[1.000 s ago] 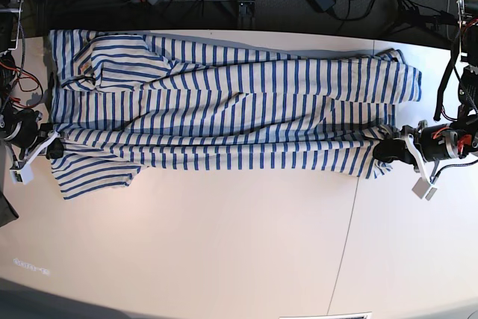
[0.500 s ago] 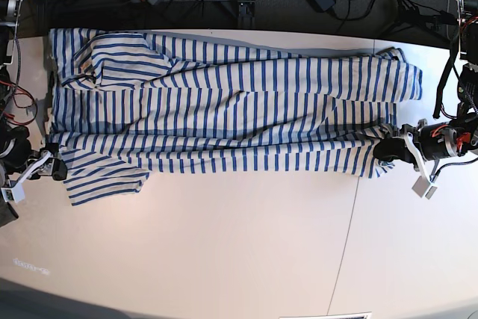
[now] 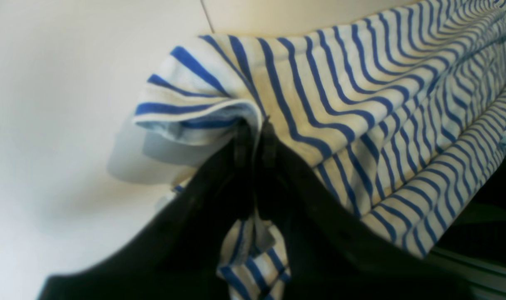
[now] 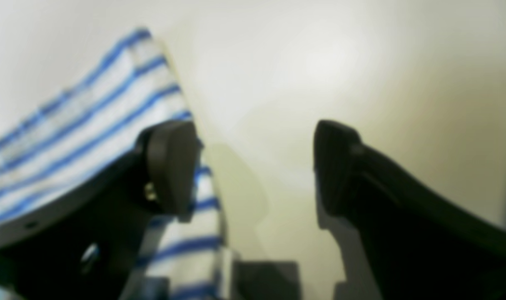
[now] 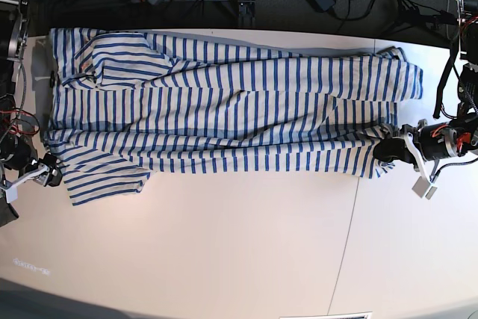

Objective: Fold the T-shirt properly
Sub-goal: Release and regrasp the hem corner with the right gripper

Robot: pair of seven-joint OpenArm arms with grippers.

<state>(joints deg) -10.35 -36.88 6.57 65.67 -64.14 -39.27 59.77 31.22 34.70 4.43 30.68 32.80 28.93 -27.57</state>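
Left fingers (image 3: pixel 255 137) pinched tight on a bunched hem corner of the shirt (image 5: pixel 224 110). Right fingers (image 4: pixel 253 166) spread wide over bare surface (image 4: pixel 340 62), one finger (image 4: pixel 171 162) overlapping the shirt's edge.

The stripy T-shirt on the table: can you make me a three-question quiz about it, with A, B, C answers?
1. Where does the white T-shirt with narrow blue stripes lie?
A. spread out on the pale table
B. hanging from a hook
C. inside a box

2. What colour are its stripes?
A. red
B. green
C. blue

3. What is the left gripper doing?
A. open above the bare table
B. shut on the T-shirt's edge
C. holding a pen

Answers: 1 A, the base view shows it spread across the tabletop. 2 C, blue lines cross the cream cloth. 3 B, the left wrist view shows its black fingers pinched together on a fold, while the right gripper is open and holds nothing.
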